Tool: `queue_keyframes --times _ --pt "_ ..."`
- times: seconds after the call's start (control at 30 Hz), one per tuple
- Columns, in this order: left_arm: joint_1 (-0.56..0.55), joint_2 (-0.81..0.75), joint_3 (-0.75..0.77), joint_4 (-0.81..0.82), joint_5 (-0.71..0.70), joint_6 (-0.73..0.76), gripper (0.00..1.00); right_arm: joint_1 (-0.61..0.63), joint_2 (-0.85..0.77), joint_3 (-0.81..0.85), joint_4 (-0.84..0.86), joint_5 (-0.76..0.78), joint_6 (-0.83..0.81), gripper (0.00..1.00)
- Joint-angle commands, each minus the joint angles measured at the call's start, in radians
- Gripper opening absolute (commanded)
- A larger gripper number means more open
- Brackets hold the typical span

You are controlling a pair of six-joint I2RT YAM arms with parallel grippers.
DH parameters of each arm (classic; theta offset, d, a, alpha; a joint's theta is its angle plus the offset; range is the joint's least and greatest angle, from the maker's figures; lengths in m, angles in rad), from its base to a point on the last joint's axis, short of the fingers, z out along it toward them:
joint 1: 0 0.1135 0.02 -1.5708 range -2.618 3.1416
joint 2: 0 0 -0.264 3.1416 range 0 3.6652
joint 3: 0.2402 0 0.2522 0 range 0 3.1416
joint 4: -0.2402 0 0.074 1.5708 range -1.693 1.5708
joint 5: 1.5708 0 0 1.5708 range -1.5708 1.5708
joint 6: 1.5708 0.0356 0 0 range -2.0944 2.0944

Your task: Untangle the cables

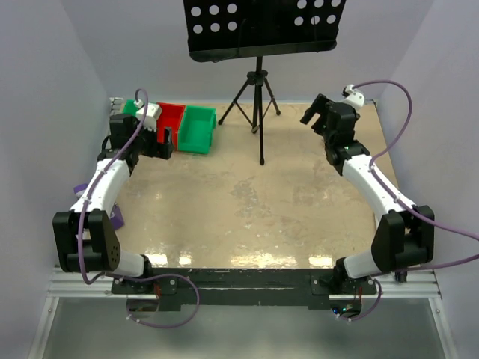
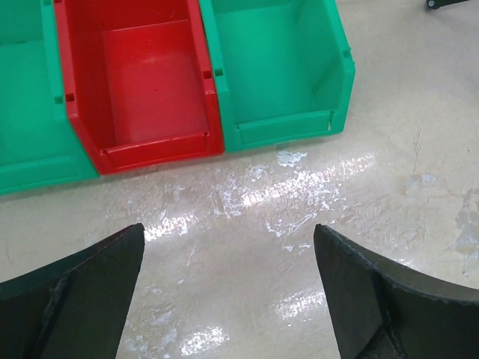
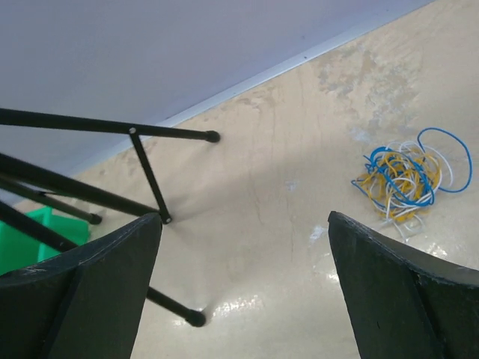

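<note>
My right gripper point(image 3: 245, 224) hangs over the tabletop point(image 3: 299, 149) with its jaws apart and empty. The cables point(image 3: 408, 178), a blue, yellow and white knot, lie at two o'clock in its wrist view, so I judge it is posed to reach them. My left gripper point(image 2: 228, 239), jaws likewise spread, faces the red bin point(image 2: 157, 155) at eleven o'clock and a green bin point(image 2: 284, 129) at one, probably waiting for sorted strands.

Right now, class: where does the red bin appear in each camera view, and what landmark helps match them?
Top external: red bin in the upper left.
Left wrist: red bin at upper left.
Right wrist: not in it.
Shared landmark: the green bin on its right side, seen in top external and left wrist.
</note>
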Motion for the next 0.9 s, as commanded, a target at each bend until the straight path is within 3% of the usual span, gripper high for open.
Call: queue_keyframes --times 0.0,0.33,0.63,0.87 --pt "0.003 0.007 0.01 0.061 -0.018 -0.009 1.0 -0.003 0.062 0.101 -0.08 0.13 0.035 0.98" --pt "0.002 0.146 0.098 0.112 0.024 -0.055 1.0 -0.009 0.219 0.212 -0.12 0.343 0.021 0.99" --pt "0.002 0.327 0.234 0.15 0.04 -0.08 1.0 -0.067 0.418 0.359 -0.175 0.391 0.021 0.98" --pt "-0.015 0.359 0.26 0.209 0.068 -0.089 1.0 -0.101 0.538 0.422 -0.217 0.446 0.015 0.98"
